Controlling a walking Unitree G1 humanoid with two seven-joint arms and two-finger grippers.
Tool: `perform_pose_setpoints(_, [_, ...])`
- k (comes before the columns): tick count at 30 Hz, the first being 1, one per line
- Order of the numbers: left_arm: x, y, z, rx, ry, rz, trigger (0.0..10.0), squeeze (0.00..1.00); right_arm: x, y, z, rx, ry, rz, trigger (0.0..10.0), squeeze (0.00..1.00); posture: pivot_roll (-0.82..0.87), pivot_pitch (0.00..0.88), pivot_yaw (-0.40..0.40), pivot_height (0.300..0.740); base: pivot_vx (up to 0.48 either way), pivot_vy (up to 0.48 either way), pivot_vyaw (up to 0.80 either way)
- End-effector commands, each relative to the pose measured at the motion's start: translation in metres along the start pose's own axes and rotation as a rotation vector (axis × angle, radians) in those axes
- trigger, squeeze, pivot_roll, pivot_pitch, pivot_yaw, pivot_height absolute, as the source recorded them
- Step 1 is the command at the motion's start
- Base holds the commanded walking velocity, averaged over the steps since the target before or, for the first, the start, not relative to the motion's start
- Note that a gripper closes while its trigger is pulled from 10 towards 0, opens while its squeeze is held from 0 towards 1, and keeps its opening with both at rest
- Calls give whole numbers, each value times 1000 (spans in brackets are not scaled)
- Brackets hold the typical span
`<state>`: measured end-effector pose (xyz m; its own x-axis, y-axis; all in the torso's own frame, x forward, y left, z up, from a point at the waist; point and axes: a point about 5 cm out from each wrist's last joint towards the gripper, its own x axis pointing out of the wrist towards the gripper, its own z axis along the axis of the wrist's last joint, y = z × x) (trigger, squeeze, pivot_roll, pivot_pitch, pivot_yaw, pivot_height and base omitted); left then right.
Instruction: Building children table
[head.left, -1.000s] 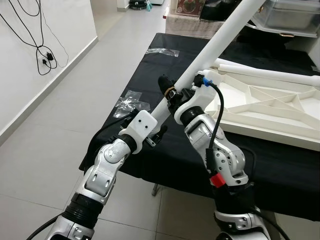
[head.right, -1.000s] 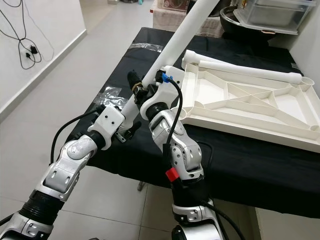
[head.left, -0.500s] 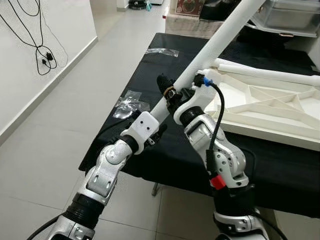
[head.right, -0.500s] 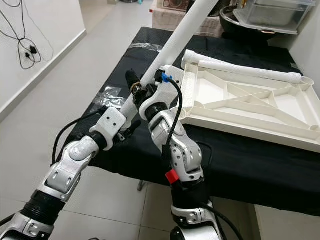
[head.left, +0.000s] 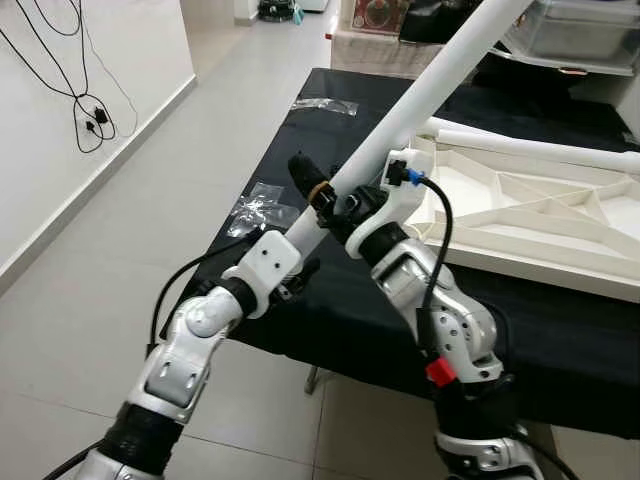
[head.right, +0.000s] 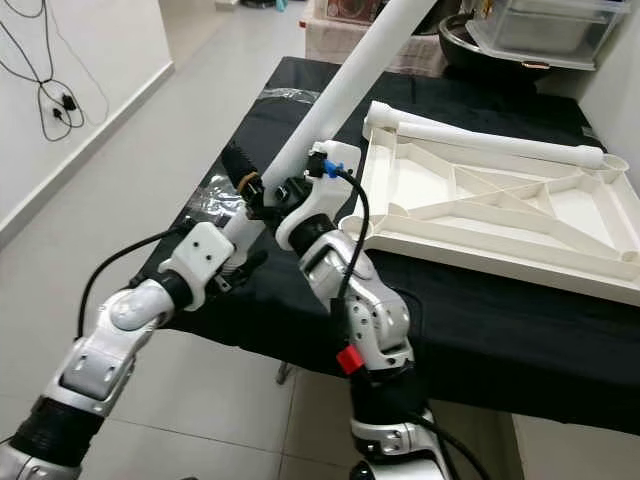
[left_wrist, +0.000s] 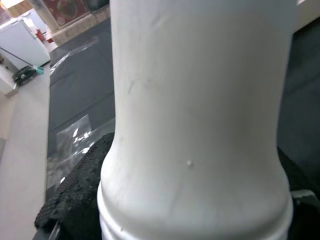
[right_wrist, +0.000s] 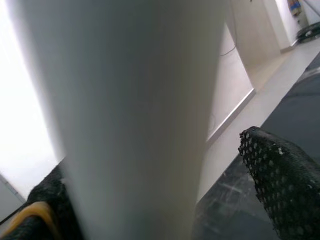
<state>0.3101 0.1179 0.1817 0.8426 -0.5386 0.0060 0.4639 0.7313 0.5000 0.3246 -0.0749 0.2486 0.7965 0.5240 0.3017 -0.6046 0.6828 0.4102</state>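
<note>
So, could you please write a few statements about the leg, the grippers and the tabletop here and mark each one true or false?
1. Both grippers are on the white leg. True: the left gripper is low on it and the right gripper is just above.
2. The leg lies flat on the black cloth. False: it slants up and away from the robot.
3. The tabletop lies with its ribbed underside up. True.
4. A second leg rests along the tabletop's far edge. True.
5. The plastic bags lie on the tabletop. False: they lie on the cloth.
</note>
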Motion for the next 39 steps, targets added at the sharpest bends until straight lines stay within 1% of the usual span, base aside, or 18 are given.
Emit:
perform_pose_setpoints(1, [-6, 1, 1, -37, -7, -25, 10000, 0, -3, -8, -1, 45, -3, 14, 10000, 0, 63, 82, -30, 740, 0, 0, 0])
perform_pose_setpoints(3, [-11, 1, 0, -84, -1, -58, 10000, 0, -4, -12, 2, 61, -11, 44, 10000, 0, 63, 80, -25, 740, 0, 0, 0])
perform_pose_setpoints(4, [-11, 1, 0, -84, -1, -58, 10000, 0, -4, -12, 2, 61, -11, 44, 10000, 0, 63, 80, -25, 740, 0, 0, 0])
perform_pose_setpoints(5, [-13, -2, 1, -138, -4, -105, 10000, 0, -5, -11, 3, 58, -20, 87, 10000, 0, 64, 75, -25, 740, 0, 0, 0])
perform_pose_setpoints(7, [-17, -6, 2, -203, -9, -167, 10000, 0, -6, -9, 6, 60, -27, 154, 10000, 0, 65, 75, -23, 740, 0, 0, 0])
perform_pose_setpoints(8, [-17, -6, 2, -203, -9, -167, 10000, 0, -6, -9, 6, 60, -27, 154, 10000, 0, 65, 75, -23, 740, 0, 0, 0])
perform_pose_setpoints(10, [-22, -11, 2, -220, -15, -234, 10000, 0, -9, -5, 8, 106, -24, 254, 10000, 0, 67, 73, -21, 740, 0, 0, 0])
perform_pose_setpoints(11, [-22, -11, 2, -220, -15, -234, 10000, 0, -9, -5, 8, 106, -24, 254, 10000, 0, 67, 73, -21, 740, 0, 0, 0])
perform_pose_setpoints(13, [-28, -16, 1, -246, -4, -288, 10000, 0, -13, 0, 10, 138, -11, 354, 10000, 0, 71, 70, -22, 740, 0, 0, 0])
perform_pose_setpoints(14, [-28, -16, 1, -246, -4, -288, 10000, 0, -13, 0, 10, 138, -11, 354, 10000, 0, 71, 70, -22, 740, 0, 0, 0])
perform_pose_setpoints(15, [-33, -20, -1, -302, 9, -330, 10000, 0, -16, 3, 10, 150, 5, 409, 10000, 0, 70, 71, -21, 740, 0, 0, 0])
perform_pose_setpoints(16, [-33, -20, -1, -302, 9, -330, 10000, 0, -16, 3, 10, 150, 5, 409, 10000, 0, 70, 71, -21, 740, 0, 0, 0])
perform_pose_setpoints(18, [-37, -22, -1, -346, 16, -362, 10000, 0, -18, 3, 9, 154, 17, 438, 10000, 0, 73, 77, -21, 740, 0, 0, 0])
perform_pose_setpoints(26, [-49, -24, -4, -377, 56, -426, 10000, 0, -24, 2, 3, 128, 80, 524, 10000, 0, 76, 85, -17, 740, 0, 0, 0])
perform_pose_setpoints(29, [-52, -25, -6, -409, 66, -447, 10000, 0, -27, 3, 2, 134, 106, 557, 10000, 0, 74, 87, -20, 740, 0, 0, 0])
perform_pose_setpoints(30, [-54, -27, -6, -438, 68, -471, 10000, 0, -29, 5, 0, 133, 126, 583, 10000, 0, 73, 87, -19, 740, 0, 0, 0])
perform_pose_setpoints(35, [-59, -33, -3, -454, 73, -532, 10000, 0, -32, 7, -5, 124, 176, 627, 10000, 0, 75, 90, -20, 740, 0, 0, 0])
perform_pose_setpoints(39, [-61, -36, -1, -488, 77, -567, 10000, 0, -33, 8, -8, 131, 193, 647, 10000, 0, 75, 93, -18, 740, 0, 0, 0])
